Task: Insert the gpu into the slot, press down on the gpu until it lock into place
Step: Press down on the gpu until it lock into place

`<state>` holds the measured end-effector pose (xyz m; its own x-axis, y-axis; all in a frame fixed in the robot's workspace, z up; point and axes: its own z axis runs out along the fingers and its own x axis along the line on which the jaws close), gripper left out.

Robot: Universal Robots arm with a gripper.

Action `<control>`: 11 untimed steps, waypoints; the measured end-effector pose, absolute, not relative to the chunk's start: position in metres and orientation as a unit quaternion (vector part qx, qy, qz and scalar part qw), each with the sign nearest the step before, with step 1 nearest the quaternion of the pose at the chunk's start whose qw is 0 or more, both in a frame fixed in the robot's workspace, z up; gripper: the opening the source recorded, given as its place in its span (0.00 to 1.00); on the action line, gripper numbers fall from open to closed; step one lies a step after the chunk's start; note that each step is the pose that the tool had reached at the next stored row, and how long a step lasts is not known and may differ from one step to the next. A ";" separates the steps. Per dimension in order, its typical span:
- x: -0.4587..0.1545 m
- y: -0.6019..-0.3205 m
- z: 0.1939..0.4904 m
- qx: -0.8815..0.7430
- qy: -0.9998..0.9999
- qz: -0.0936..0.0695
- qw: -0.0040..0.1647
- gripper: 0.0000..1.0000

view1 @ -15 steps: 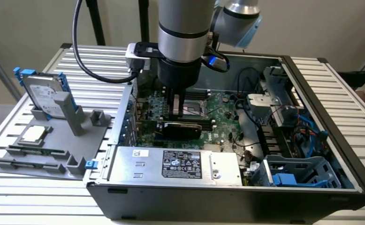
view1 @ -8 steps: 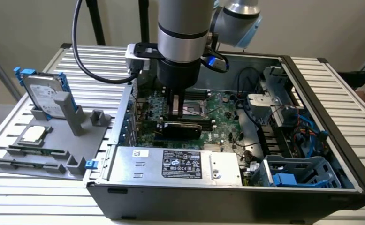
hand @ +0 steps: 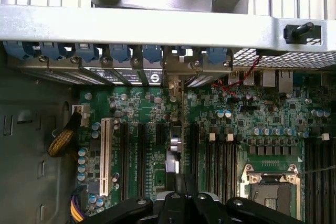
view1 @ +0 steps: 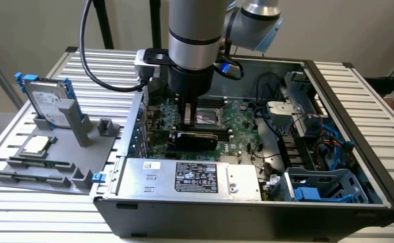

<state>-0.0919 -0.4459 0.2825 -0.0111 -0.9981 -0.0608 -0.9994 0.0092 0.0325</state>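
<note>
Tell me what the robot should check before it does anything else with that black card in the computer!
1. The gripper is over the gpu: ok, it sits right above the card's top edge.
2. The gpu stands upright: ok, it is on edge on the motherboard.
3. The card's metal end lines up with the case wall: ok, it seems to meet the opening there.
4. The gpu is pushed fully into the slot: cannot tell, the card hides it.
5. Cables are out of the way: ok, the yellow braided cable lies apart from the card.
</note>
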 end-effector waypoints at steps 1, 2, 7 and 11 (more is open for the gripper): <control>-0.092 -0.446 0.282 -0.703 0.710 0.033 0.010 0.11; -0.092 -0.445 0.281 -0.703 0.710 0.033 0.010 0.11; -0.092 -0.445 0.278 -0.703 0.710 0.033 0.010 0.11; -0.093 -0.444 0.275 -0.703 0.710 0.033 0.010 0.11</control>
